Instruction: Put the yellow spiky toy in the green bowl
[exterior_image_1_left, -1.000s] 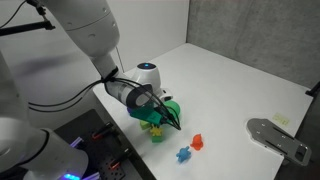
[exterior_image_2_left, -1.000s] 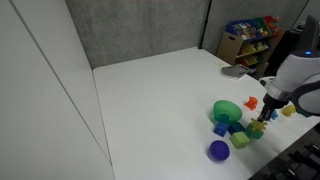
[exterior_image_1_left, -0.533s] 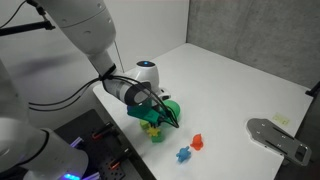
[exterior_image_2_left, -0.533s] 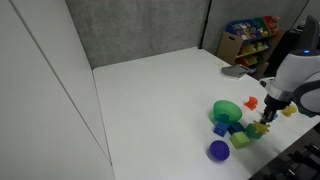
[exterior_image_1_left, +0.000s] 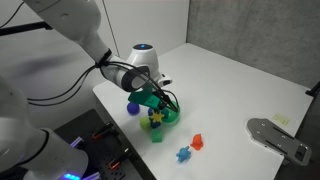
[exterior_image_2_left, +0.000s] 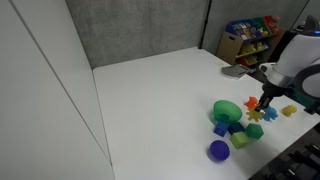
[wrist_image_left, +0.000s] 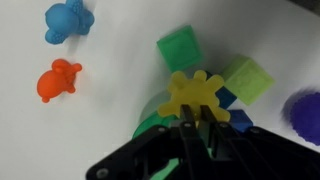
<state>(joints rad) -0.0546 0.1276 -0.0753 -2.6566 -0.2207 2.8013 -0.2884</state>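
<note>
The yellow spiky toy (wrist_image_left: 197, 93) is pinched between my gripper's (wrist_image_left: 197, 122) two fingers and held above the table. In the wrist view the green bowl (wrist_image_left: 150, 122) lies just beneath and to the left of the toy, partly hidden by the gripper. In an exterior view the gripper (exterior_image_1_left: 160, 106) hangs over the green bowl (exterior_image_1_left: 170, 114) with the toy (exterior_image_1_left: 154, 118) at its tips. In an exterior view the gripper (exterior_image_2_left: 263, 104) holds the toy (exterior_image_2_left: 256, 116) to the right of the green bowl (exterior_image_2_left: 226, 108).
A green cube (wrist_image_left: 180, 48), a yellow-green cube (wrist_image_left: 250, 78), a blue block (wrist_image_left: 236, 112) and a purple piece (wrist_image_left: 305, 110) crowd round the bowl. An orange toy (wrist_image_left: 58, 80) and a blue toy (wrist_image_left: 65, 20) lie apart. The table's edge is close (exterior_image_1_left: 150, 160).
The gripper has risen from the cluster of toys with the yellow spiky toy in it and shifted over towards the green bowl. The purple piece now shows beside the arm.
</note>
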